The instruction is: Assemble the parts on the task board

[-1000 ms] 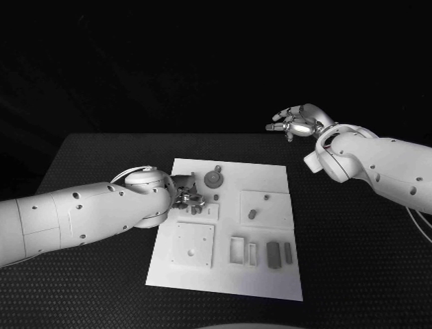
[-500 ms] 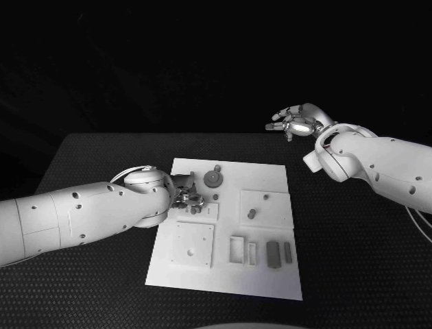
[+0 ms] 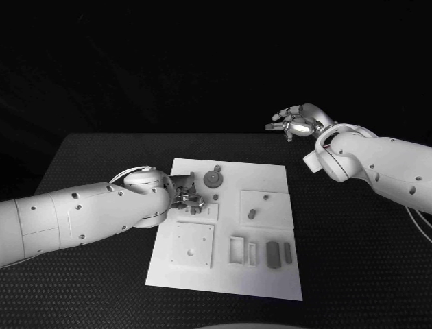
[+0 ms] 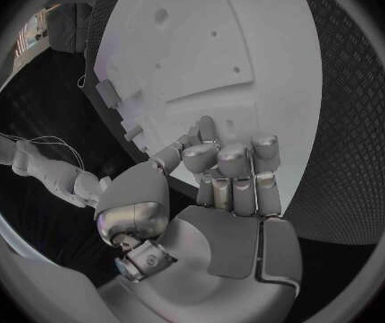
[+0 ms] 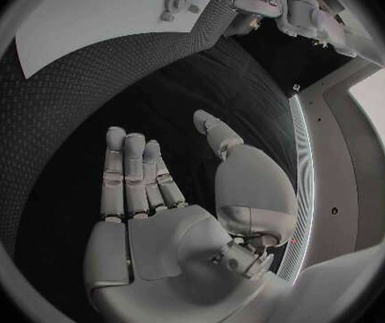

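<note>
Black textured desk (image 3: 97, 274), dark room behind it. White task board (image 3: 265, 284) sits mid-desk, long side running away from the robot. Grey parts on it: round one (image 3: 213, 179) near the far edge, two upright bars (image 3: 279, 253) near the front right corner. Left hand (image 3: 187, 197) is over the board's left edge, fingers (image 4: 233, 161) curled in; can't tell whether they pinch anything. Right hand (image 3: 295, 123) is up beyond the desk's far right edge, fingers (image 5: 128, 172) released and straight, nothing in them. Bare desk flanks the board on both sides.
</note>
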Available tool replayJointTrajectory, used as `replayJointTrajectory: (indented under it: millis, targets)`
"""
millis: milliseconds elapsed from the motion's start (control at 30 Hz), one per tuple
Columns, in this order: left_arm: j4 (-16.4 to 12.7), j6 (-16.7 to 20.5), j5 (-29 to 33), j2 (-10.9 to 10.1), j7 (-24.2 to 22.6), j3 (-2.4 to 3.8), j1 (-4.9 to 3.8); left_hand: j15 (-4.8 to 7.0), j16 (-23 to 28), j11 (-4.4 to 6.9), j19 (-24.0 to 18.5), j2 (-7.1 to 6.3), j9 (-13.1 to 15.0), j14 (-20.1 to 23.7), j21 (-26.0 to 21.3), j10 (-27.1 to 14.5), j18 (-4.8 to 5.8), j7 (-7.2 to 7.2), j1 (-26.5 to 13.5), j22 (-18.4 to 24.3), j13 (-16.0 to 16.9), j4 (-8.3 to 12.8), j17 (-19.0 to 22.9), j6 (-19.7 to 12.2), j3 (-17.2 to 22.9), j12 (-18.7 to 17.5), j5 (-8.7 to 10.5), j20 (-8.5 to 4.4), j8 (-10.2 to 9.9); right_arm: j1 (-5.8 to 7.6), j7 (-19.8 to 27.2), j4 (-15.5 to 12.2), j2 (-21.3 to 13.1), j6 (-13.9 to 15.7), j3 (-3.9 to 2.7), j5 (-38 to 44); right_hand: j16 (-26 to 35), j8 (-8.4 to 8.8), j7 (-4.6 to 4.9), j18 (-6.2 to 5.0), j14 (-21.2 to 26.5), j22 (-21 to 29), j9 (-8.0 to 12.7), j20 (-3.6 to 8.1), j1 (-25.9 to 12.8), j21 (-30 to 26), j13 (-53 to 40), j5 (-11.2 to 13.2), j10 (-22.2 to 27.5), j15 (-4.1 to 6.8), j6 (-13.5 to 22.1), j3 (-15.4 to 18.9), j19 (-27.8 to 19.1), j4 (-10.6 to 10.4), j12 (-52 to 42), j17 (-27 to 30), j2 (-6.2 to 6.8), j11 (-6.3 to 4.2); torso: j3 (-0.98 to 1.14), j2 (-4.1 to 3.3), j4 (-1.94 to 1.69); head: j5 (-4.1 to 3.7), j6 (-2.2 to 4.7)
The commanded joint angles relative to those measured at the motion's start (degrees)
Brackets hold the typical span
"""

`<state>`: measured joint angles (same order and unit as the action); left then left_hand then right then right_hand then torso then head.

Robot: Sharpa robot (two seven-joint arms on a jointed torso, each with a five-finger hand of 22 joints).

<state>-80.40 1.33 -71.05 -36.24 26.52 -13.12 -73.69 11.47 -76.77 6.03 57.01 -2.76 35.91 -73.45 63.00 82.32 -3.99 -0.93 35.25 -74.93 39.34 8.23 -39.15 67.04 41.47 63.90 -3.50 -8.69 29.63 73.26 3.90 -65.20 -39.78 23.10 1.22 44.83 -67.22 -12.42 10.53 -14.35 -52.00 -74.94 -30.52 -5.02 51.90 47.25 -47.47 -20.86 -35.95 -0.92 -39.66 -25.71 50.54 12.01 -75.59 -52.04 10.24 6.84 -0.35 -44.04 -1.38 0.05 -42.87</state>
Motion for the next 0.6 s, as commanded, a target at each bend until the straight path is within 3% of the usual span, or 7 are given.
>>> replayJointTrajectory:
  millis: [33,233,600]
  targets:
    - [-0.1,0.3,0.0,0.1,-0.3,0.01,0.02,0.30,0.3,2.01,0.4,-1.13,-0.1,0.0,-0.4,-2.5,-0.75,2.75,-0.1,-0.1,-0.1,-0.5,0.1,3.7,-0.1,-0.2,0.44,-6.94,-0.2,-0.03,0.3,-0.1,0.0,-0.6,-0.03,0.0,-0.4,-0.36,2.56,-0.65,0.5,-1.1,0.1,-0.43,-0.4,-0.4,0.1,-0.3,0.3,0.00,-0.1,0.4,0.0,0.0,-0.3,0.1,-0.04,0.12,0.01,0.00,-0.03,0.01,0.00]
    - [-0.1,0.4,0.1,0.0,-0.4,0.01,0.06,0.35,0.2,1.99,0.5,-3.47,0.1,0.1,-0.4,-2.5,-0.80,2.74,-0.9,0.0,-0.1,-1.4,0.1,3.7,-0.6,-0.2,0.71,-6.96,-0.1,-0.03,0.3,-0.1,-0.1,-0.7,-0.03,0.0,-0.4,-0.36,2.56,-0.65,0.6,-1.1,0.1,-0.43,-0.4,-0.4,0.1,-0.3,0.3,0.00,-0.1,0.4,0.0,0.0,-0.3,0.1,-0.06,0.12,0.02,0.00,-0.01,0.02,0.02]
    - [-0.2,0.6,0.2,-0.1,-0.4,0.02,0.06,0.45,0.2,2.02,0.6,-4.86,0.3,0.1,-0.4,-2.5,-0.96,2.77,-0.8,0.0,-0.1,-2.2,0.0,3.6,-0.3,-0.1,0.74,-7.03,0.1,-0.06,0.3,-0.1,-0.1,-0.7,-0.03,0.0,-0.4,-0.37,2.56,-0.65,0.6,-1.1,0.1,-0.43,-0.4,-0.4,0.1,-0.3,0.3,0.00,-0.1,0.4,0.0,0.0,-0.4,0.1,-0.09,0.12,0.01,-0.01,0.00,0.00,0.10]
